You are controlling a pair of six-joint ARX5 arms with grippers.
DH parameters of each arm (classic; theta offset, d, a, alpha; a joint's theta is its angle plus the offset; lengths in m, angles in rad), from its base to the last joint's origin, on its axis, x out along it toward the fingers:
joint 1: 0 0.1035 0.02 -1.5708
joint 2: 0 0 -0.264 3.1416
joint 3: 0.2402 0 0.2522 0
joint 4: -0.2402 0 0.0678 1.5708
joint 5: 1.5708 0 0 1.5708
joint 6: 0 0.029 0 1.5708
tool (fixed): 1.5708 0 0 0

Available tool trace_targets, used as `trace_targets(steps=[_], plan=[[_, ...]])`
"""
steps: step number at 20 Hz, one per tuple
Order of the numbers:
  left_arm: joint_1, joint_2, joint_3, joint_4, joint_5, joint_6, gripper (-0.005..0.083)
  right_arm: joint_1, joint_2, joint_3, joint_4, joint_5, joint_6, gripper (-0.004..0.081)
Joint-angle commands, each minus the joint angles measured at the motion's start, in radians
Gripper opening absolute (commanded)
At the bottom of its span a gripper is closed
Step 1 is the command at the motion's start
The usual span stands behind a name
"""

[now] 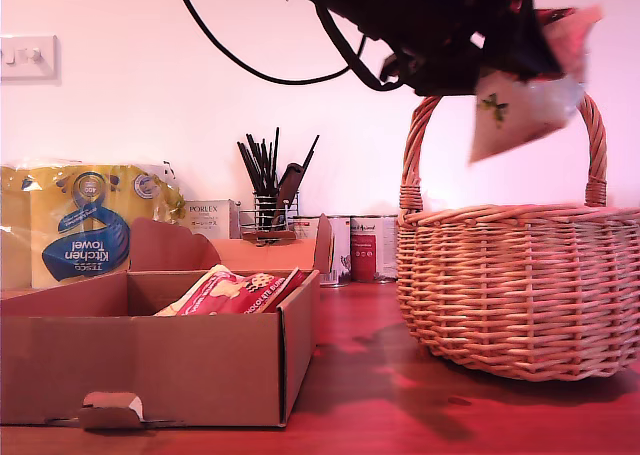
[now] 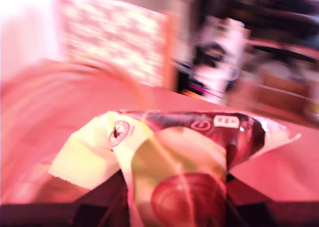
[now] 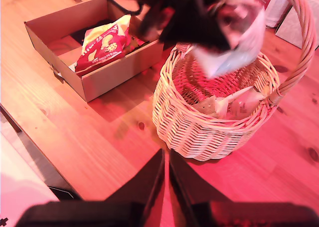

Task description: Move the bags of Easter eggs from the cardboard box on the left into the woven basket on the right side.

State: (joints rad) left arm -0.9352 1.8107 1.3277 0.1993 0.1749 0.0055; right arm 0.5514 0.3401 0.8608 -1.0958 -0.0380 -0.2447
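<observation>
Nearest the lens in the first wrist view is a crinkly bag (image 2: 179, 177) w/ yellow-green and dark red print, pinched in my first tool (image 2: 174, 207), clenched on it. Exterior view shows that same arm up high over the basket (image 1: 520, 285), a white bag (image 1: 520, 110) dangling from it just under the arched handle (image 1: 596, 145), blurred, so prob. mid-swing. Second wrist view agrees: dark arm w/ pale bag (image 3: 234, 47) hanging above the basket's open mouth.

My second tool (image 3: 166, 187) hangs well back above the bench (image 3: 99, 152), jaws pressed together, nothing btwn them.

Step in hand, as I judge it: carry-and-drop of one bag into the basket (image 3: 199, 127). At least 2 pale bags (image 3: 229, 106) already lie on its floor. Red bag (image 3: 102, 42) w/ white lettering sits in the box (image 3: 94, 85), maybe sth dark under it; can't tell how many are left. In the exterior view the box (image 1: 150, 365) is on that view's left, basket on its right, near each other but apart.

Next move calls for: centre bag over the opening, clear of the handle, lower a bit, release. Then back to the box for the red bag (image 1: 235, 293).
</observation>
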Motion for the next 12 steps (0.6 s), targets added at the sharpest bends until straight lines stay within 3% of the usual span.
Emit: trace_targets(steps=[1, 12], plan=[[-0.003, 0.011, 0.002, 0.016, -0.018, 0.015, 0.0256, -0.004, -0.006, 0.005, 0.002, 0.002, -0.019, -0.0013], [-0.002, 0.075, 0.002, 0.071, -0.129, 0.027, 0.0255, -0.003, -0.006, 0.005, 0.005, 0.0, -0.037, -0.0013]])
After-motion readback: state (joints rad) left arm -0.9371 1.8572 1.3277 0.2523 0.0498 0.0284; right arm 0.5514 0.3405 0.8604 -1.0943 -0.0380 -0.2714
